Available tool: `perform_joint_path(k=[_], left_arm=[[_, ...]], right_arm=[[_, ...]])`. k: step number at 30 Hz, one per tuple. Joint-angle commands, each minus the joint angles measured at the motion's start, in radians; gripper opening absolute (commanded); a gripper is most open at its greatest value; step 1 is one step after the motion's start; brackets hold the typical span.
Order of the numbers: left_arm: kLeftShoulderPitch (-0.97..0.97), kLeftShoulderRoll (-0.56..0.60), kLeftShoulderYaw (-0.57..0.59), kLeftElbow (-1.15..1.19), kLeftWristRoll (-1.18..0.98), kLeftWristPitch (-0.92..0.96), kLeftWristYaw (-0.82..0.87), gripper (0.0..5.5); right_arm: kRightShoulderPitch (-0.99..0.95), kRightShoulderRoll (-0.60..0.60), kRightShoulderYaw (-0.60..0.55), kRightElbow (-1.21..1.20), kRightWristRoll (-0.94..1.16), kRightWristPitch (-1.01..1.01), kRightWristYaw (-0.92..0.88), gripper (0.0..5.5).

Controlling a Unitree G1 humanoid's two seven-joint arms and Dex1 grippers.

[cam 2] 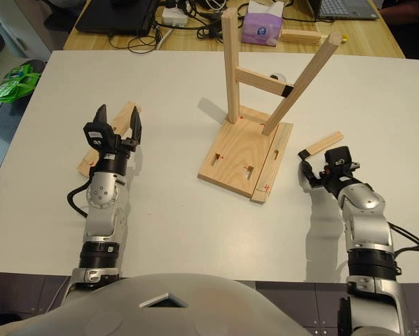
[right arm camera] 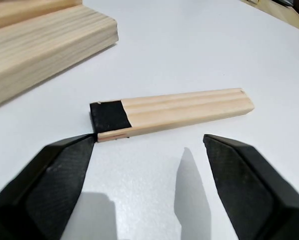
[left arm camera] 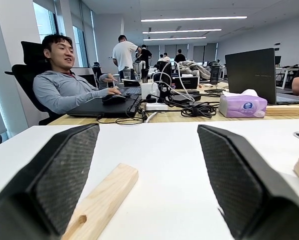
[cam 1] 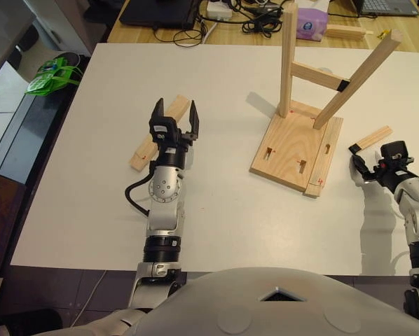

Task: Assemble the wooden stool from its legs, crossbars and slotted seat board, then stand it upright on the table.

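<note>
Okay, white bench (cam 1: 230,210), stool partly built. Pale rectangular wooden seat board with slots (cam 1: 288,159) lies flat on the bench, right of centre. Two long square pale wooden legs stand on its far end: one upright (cam 1: 286,63), one tilted out toward the right (cam 1: 356,80). Short wooden crossbar with a black-taped end (cam 1: 318,75) bridges the two legs about halfway up, touching both. Narrow wooden strip (cam 1: 326,155) lies flush along the board's right edge.

Loose short wooden crossbar with black-taped tip (right arm camera: 179,112) lies flat on the bench, right of the board and apart from it. Right tool (right arm camera: 149,141) sits low over the bench at that piece's black end, fingers spread wide, holding nothing; one fingertip (right arm camera: 87,145) is just at the taped corner, can't tell if touching.

Left tool (cam 1: 176,108) is on the left half of the bench, well apart from the board, fingers spread, empty. A pale wooden stick lies flat beneath and just ahead of it, running between the spread fingers.

Wooden desk (cam 1: 125,31) behind the bench carries cables, a dark laptop (cam 1: 157,12), a purple tissue pack (cam 1: 312,22).
</note>
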Motion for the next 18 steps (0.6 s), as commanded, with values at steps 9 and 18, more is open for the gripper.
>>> perform_joint_path(k=[9,18], left_arm=[[0.005,-0.009,0.0,0.017,0.009,-0.016,0.024,3.63],[0.027,-0.015,-0.007,0.008,0.01,-0.016,0.028,3.63]], right_arm=[[0.054,-0.038,-0.105,-0.009,0.026,-0.096,0.046,4.0],[0.079,0.048,-0.127,-0.103,0.088,-0.075,0.046,4.0]])
